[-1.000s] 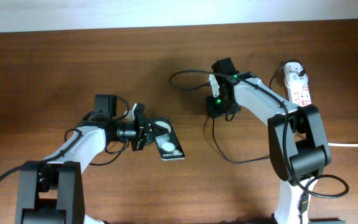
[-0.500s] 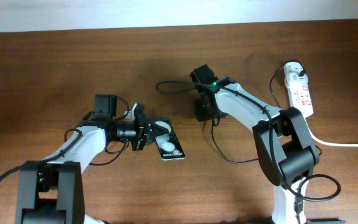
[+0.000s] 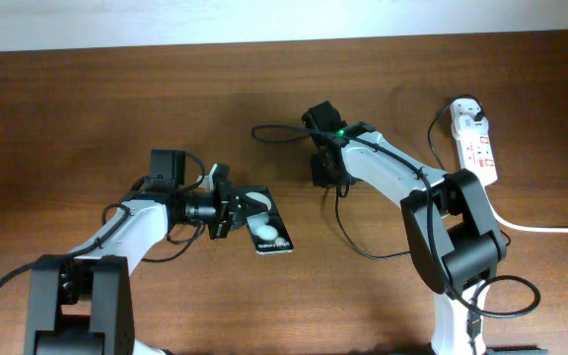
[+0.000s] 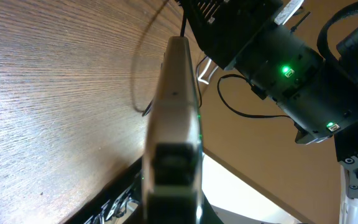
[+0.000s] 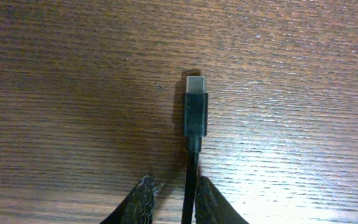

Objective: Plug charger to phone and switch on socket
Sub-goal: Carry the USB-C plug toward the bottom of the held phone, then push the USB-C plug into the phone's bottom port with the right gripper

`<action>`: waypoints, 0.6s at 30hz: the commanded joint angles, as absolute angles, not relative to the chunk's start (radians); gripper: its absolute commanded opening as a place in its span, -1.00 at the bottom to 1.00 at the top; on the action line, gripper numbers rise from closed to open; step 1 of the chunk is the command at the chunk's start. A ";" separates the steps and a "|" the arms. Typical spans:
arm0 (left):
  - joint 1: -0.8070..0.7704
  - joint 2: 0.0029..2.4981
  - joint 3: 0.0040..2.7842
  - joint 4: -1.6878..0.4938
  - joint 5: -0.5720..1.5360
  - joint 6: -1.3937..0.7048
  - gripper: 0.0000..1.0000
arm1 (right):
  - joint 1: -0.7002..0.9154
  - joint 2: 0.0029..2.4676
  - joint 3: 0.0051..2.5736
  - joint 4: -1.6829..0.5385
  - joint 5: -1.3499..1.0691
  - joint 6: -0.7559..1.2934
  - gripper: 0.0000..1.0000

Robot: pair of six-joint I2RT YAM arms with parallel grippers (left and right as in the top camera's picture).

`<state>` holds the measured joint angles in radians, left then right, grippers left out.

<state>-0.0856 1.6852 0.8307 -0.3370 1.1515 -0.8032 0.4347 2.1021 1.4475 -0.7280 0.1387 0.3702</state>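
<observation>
The phone [image 3: 267,224] is held up above the table left of centre, black with two white spots. My left gripper [image 3: 231,212] is shut on its left edge. In the left wrist view the phone, seen edge-on, fills the middle. My right gripper [image 3: 321,174] is closing on the charger cable [image 3: 346,232] just behind its connector tip [image 5: 196,106], which sticks out ahead of the fingers [image 5: 174,190]. The socket [image 3: 478,150] lies at the far right with the white plug adapter [image 3: 466,108] in its far end.
The black cable runs over the table from my right gripper [image 3: 264,131] and curls forward under the right arm. The thick white cord [image 3: 550,229] runs off the right edge. The right arm [image 4: 278,62] shows close in the left wrist view.
My right gripper has moved left toward the phone, pulling the loop of its own wire with it; most of the move was in the first half second. The left arm and phone have not moved.
</observation>
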 commanded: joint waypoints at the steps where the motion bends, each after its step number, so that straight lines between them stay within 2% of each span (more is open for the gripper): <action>1: -0.087 1.683 0.850 -0.335 1.182 -0.784 -1.00 | 0.423 2.167 1.414 -0.730 0.170 0.376 -0.51; 3: -0.087 1.683 0.850 -0.335 1.182 -0.784 -1.00 | 0.423 2.167 1.414 -0.729 0.170 0.376 -0.53; 6: -0.087 1.683 0.850 -0.335 1.184 -0.784 -1.00 | 0.423 2.167 1.414 -0.728 0.170 0.376 -0.69; 7: -0.087 1.683 0.850 -0.335 1.185 -0.784 -1.00 | 0.423 2.167 1.414 -0.729 0.170 0.376 -0.92; 11: -0.087 1.683 0.850 -0.335 1.181 -0.784 -1.00 | 0.423 2.133 1.445 -0.772 0.108 0.375 -0.92; 14: -0.087 1.683 0.850 -0.324 1.191 -0.784 -1.00 | 0.423 1.927 1.471 -0.828 0.007 0.372 -0.92; 16: -0.087 1.683 0.850 -0.176 1.265 -0.783 -1.00 | 0.423 1.776 1.471 -0.884 -0.058 0.372 -0.92; 18: -0.087 1.683 0.850 0.081 1.340 -0.851 -1.00 | 0.423 1.587 1.471 -0.981 -0.102 0.372 -0.92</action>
<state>-0.0856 1.6878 0.8364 -0.0593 1.2224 -0.8001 0.4278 1.7077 1.4616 -0.9264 -0.0406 0.3702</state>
